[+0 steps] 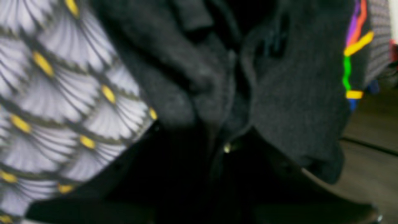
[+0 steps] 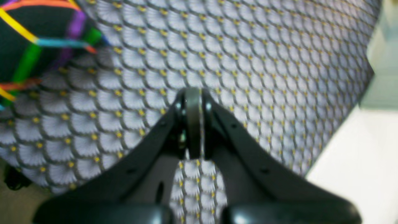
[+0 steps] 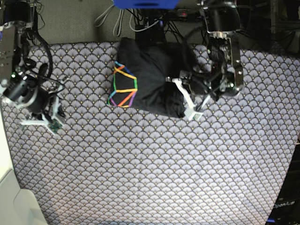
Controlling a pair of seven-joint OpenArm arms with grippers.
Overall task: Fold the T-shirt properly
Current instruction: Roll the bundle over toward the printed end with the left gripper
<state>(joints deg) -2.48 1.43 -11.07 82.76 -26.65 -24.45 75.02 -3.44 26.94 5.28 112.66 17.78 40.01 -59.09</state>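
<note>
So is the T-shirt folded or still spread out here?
Bunched, not neatly folded: the T-shirt lies as a rumpled heap on the tablecloth, its edge pinched by the left gripper.

T-shirt [image 3: 154,84]: dark charcoal to black, with a rainbow line print [image 3: 123,86] in orange, yellow, green, purple, apparently blue. Desk cloth [image 3: 150,173]: grey-white fan scales, yellow dots.

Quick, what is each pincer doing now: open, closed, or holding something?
Left pincer: closed on the T-shirt, gripping bunched dark fabric.
Right pincer: closed, holding nothing, above the tablecloth.
</note>
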